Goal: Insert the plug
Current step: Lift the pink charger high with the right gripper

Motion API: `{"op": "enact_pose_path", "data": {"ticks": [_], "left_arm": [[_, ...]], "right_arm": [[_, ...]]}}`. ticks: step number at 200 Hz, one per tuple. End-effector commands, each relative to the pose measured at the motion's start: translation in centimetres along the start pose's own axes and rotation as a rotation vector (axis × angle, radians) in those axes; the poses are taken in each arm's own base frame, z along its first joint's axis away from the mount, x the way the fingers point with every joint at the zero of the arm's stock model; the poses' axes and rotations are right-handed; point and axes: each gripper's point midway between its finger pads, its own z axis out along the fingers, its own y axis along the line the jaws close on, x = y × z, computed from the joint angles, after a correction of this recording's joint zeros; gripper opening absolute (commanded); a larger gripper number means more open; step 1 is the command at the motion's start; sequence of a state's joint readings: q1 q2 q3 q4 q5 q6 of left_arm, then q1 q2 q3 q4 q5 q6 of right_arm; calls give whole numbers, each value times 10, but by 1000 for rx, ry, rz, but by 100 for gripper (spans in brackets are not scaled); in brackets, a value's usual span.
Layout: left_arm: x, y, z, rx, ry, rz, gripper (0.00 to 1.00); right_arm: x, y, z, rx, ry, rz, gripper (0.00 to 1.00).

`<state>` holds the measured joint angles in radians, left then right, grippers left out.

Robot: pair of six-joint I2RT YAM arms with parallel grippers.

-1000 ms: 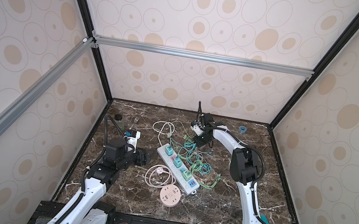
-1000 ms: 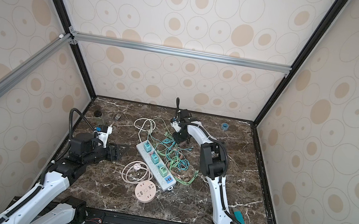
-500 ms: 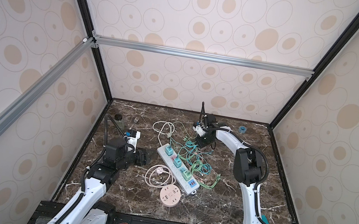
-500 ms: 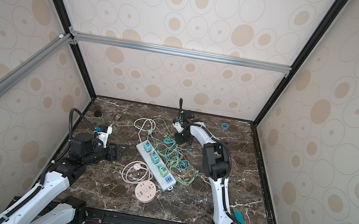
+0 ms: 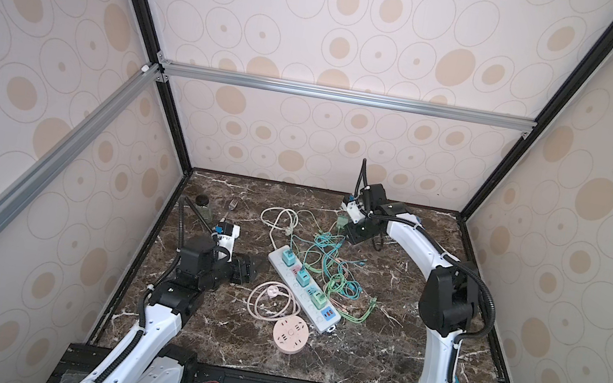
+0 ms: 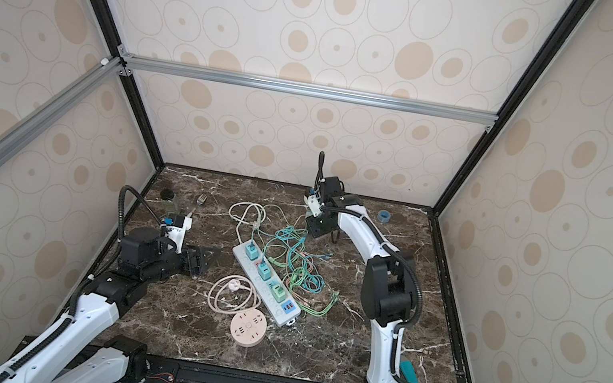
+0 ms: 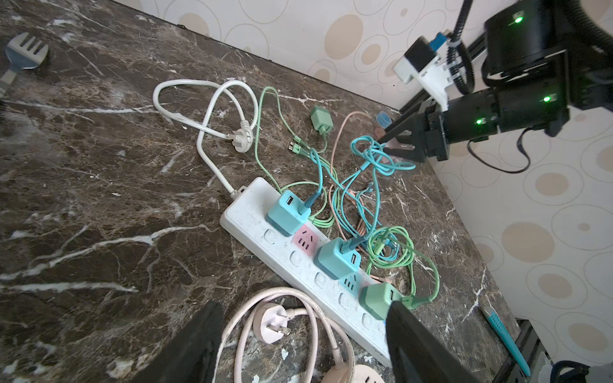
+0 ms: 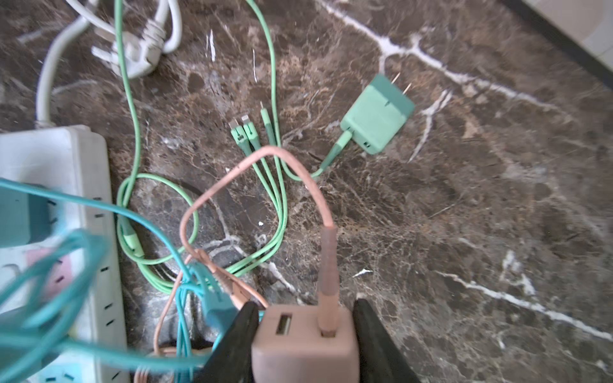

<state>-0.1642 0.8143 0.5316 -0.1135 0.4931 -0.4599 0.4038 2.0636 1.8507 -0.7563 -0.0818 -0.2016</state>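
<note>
Down at the bottom centre of the right wrist view, the right gripper (image 8: 305,303) has its two black fingers closed against the sides of the pink charger plug (image 8: 303,345). A pink cable (image 8: 326,265) rises from the plug's top face. The white power strip (image 8: 83,159) lies along the left edge of that frame, apart from the plug. In the left wrist view the same gripper sits upper right, with teal cables (image 7: 368,156) looped at its fingertips. The strip's free pink socket (image 7: 306,241) shows at centre. At the lower edge, the left gripper (image 7: 303,306) stands wide open and holds nothing.
</note>
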Motion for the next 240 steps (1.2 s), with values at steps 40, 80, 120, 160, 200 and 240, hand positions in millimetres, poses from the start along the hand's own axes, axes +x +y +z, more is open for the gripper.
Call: {"op": "enact_pose_path", "data": {"ticks": [40, 80, 120, 160, 200, 240], "left_arm": [[-6, -6, -2, 31, -20, 4, 77], [-8, -14, -3, 71, -31, 13, 77], [-10, -18, -4, 95, -36, 16, 77], [-10, -22, -3, 116, -36, 17, 77], [-9, -29, -4, 162, -33, 18, 77], [-11, -40, -7, 216, -47, 32, 77]], "right_arm": [[-14, -9, -68, 84, -99, 20, 33], [-28, -7, -116, 105, -217, 27, 33], [-43, -8, -172, 140, -346, 37, 32], [-52, -12, -227, 199, -459, 40, 32], [-53, -19, -269, 266, -539, 60, 32], [-45, -16, -293, 267, -584, 96, 32]]}}
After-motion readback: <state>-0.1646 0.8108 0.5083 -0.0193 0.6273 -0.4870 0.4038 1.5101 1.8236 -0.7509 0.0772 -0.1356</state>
